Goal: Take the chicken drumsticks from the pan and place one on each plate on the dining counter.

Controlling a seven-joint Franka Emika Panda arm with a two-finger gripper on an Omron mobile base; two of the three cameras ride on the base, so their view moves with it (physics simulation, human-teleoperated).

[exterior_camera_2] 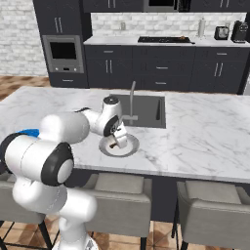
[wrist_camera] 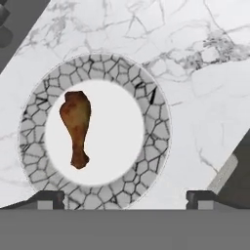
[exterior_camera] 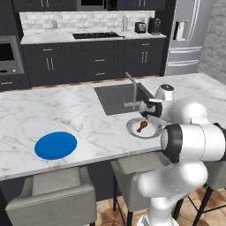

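Observation:
One golden-brown chicken drumstick (wrist_camera: 75, 127) lies flat on the pale grey-white plate (wrist_camera: 146, 97), left of its middle, thick end away from the fingertips. This plate (exterior_camera: 152, 131) rests on the dining counter (exterior_camera: 66, 110) just in front of the sink. My gripper (wrist_camera: 124, 197) hovers right above the plate, open, fingers spread wide and holding nothing. From the side the gripper (exterior_camera_2: 118, 135) points down at the drumstick (exterior_camera_2: 114, 143). The bright blue plate (exterior_camera: 55, 145) sits bare near the counter's front left. The second drumstick and the pan are too far off to make out.
A sink (exterior_camera: 117, 98) with a faucet (exterior_camera: 131, 84) is set into the island right behind the plate. Grey stools (exterior_camera: 53, 194) line the near side. A black cooktop (exterior_camera: 95, 35), toaster and coffee maker stand on the far worktop.

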